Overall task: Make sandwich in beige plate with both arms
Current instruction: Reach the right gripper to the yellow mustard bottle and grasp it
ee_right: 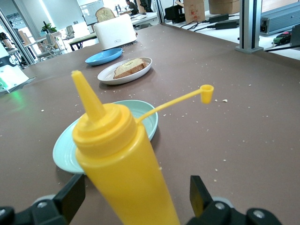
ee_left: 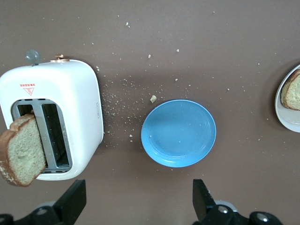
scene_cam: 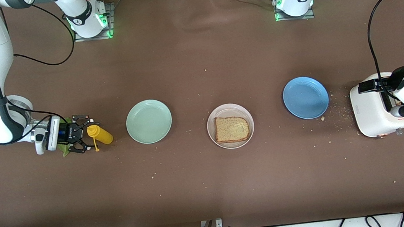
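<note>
Table: brown cloth [scene_cam: 194, 52], crumbs scattered.
Beige plate [scene_cam: 248, 117]: mid-table, 1 slice [scene_cam: 231, 129] on it.
Right gripper [scene_cam: 85, 137]: spread wide around bottle [scene_cam: 100, 134], not clamped.
Left gripper [ee_left: 140, 201]: wide, empty, over toaster [scene_cam: 370, 116].
My step: I judge the bottle comes next; I'd close the right gripper on it.
Count: 3 plates, 2 slices, 1 bottle, 1 toaster.

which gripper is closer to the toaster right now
Left. The left gripper hangs open right over the toaster, which has a bread slice sticking out of a slot. The right gripper is at the right arm's end of the table, open around the yellow squeeze bottle.
</note>
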You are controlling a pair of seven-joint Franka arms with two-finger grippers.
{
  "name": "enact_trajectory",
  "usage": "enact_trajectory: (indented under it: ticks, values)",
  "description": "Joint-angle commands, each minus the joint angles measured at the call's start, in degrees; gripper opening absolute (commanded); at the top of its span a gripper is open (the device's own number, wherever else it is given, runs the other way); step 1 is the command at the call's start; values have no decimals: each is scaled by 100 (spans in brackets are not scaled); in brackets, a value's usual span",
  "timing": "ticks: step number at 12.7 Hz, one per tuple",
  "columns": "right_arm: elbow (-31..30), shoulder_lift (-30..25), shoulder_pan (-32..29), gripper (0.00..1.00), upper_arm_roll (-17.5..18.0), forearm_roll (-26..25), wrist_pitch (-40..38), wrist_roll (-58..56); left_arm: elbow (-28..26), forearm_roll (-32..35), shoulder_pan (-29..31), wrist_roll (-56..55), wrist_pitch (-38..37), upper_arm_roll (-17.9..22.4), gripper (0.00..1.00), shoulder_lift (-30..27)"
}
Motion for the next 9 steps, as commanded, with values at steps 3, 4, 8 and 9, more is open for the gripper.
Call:
enact_trajectory:
  ticks: [3,4,8,9]
  values:
    - [184,127,90,3,-9,253,138,-513,6,248,-26,-89,-50,-37,100,-38]
    - [220,127,107,0,-9,244,182,-541,6,248,-26,-89,-50,-37,100,-38]
    - [352,-118,502,0,-61,165,935,-323,6,248,-26,-89,-50,-37,100,-29]
    - [352,-232,677,0,-70,86,1216,-95,6,248,-26,-89,-50,-37,100,-38]
